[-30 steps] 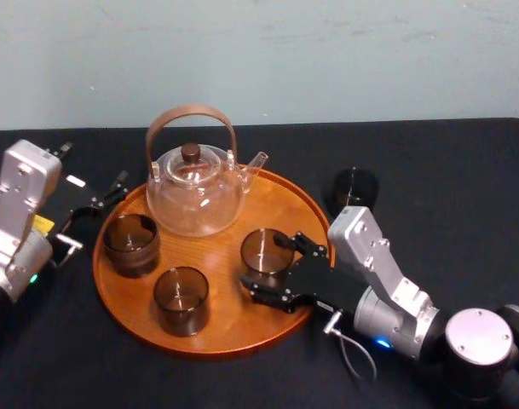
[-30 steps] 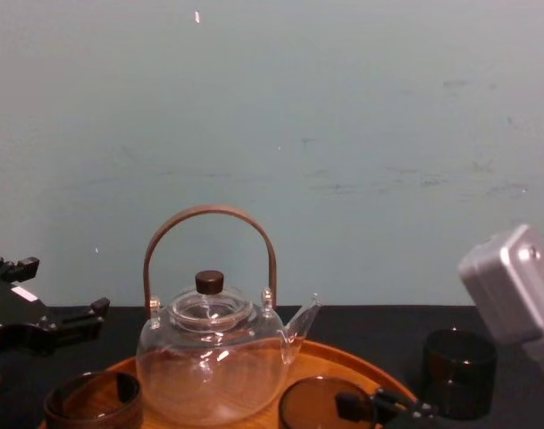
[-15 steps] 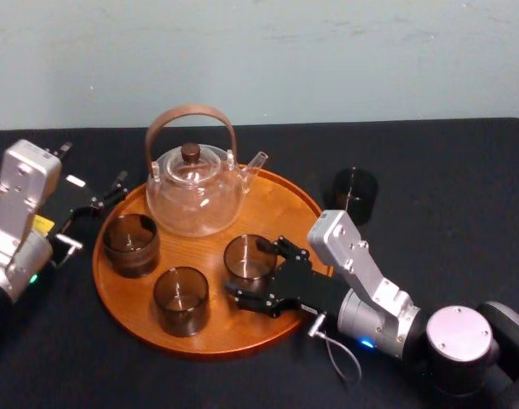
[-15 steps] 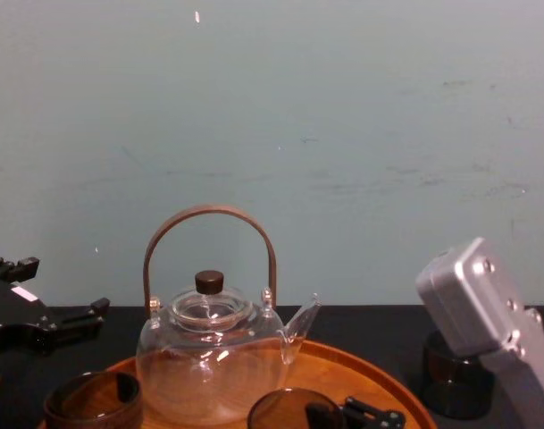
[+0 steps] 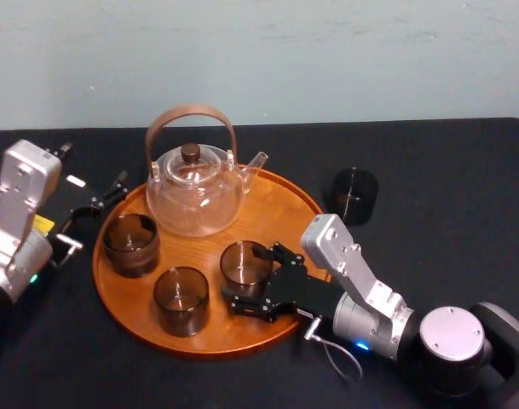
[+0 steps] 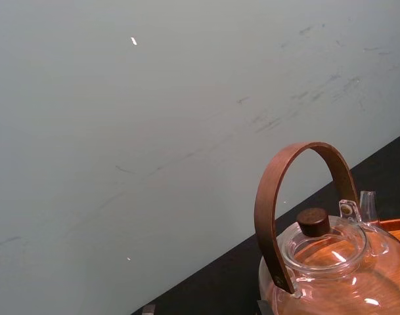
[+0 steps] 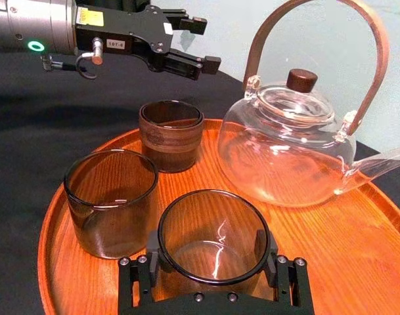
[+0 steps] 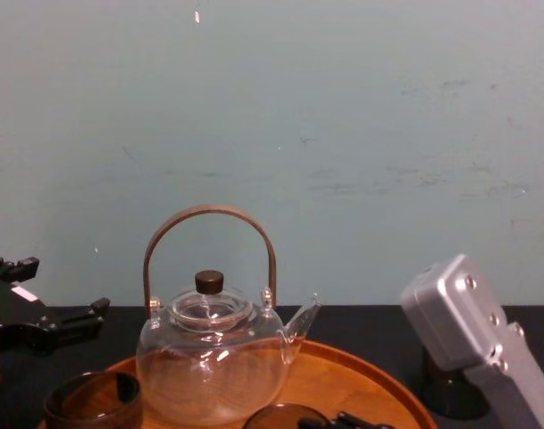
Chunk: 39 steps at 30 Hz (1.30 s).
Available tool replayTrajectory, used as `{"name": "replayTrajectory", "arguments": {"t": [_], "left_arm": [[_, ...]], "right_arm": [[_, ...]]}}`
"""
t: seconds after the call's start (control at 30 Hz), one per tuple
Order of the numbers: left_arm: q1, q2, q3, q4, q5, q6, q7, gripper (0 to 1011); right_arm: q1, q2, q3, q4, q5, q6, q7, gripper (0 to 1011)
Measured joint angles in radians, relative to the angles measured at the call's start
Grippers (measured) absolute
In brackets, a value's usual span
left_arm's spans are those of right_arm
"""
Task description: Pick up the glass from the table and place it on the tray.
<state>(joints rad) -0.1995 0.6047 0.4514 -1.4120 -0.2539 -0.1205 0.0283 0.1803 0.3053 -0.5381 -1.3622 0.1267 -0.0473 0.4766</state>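
Note:
A smoky brown glass sits between the fingers of my right gripper, which is shut on its sides. It is over the front middle of the round orange-brown wooden tray. In the right wrist view the held glass is just in front of the clear teapot and beside another glass. I cannot tell whether its base touches the tray. A further dark glass stands on the black table to the tray's right. My left gripper is parked open at the tray's left edge.
Two more glasses stand on the tray: one banded with wood at the left and one at the front. The teapot with its tall brown handle fills the tray's back. A pale wall rises behind the table.
My right gripper has carried the glass leftward from the tray's right rim toward its front middle. The left arm has not moved.

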Motion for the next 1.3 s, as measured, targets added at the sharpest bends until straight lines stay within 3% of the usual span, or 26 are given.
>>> {"name": "replayTrajectory", "arguments": {"t": [0.67, 0.87, 1.07, 1.3], "left_arm": [[0.0, 0.0, 0.0, 0.0, 0.0, 0.0, 0.0, 1001], [0.0, 0.0, 0.0, 0.0, 0.0, 0.0, 0.0, 1001], [0.0, 0.0, 0.0, 0.0, 0.0, 0.0, 0.0, 1001], [0.0, 0.0, 0.0, 0.0, 0.0, 0.0, 0.0, 1001]], "right_arm": [[-0.007, 0.006, -0.005, 0.001, -0.002, 0.003, -0.004, 908], [-0.008, 0.006, -0.005, 0.002, -0.004, 0.008, -0.004, 1002], [-0.008, 0.006, -0.003, 0.002, -0.003, 0.008, -0.002, 1002], [-0.029, 0.027, 0.009, -0.039, 0.005, 0.003, -0.003, 1002]]}}
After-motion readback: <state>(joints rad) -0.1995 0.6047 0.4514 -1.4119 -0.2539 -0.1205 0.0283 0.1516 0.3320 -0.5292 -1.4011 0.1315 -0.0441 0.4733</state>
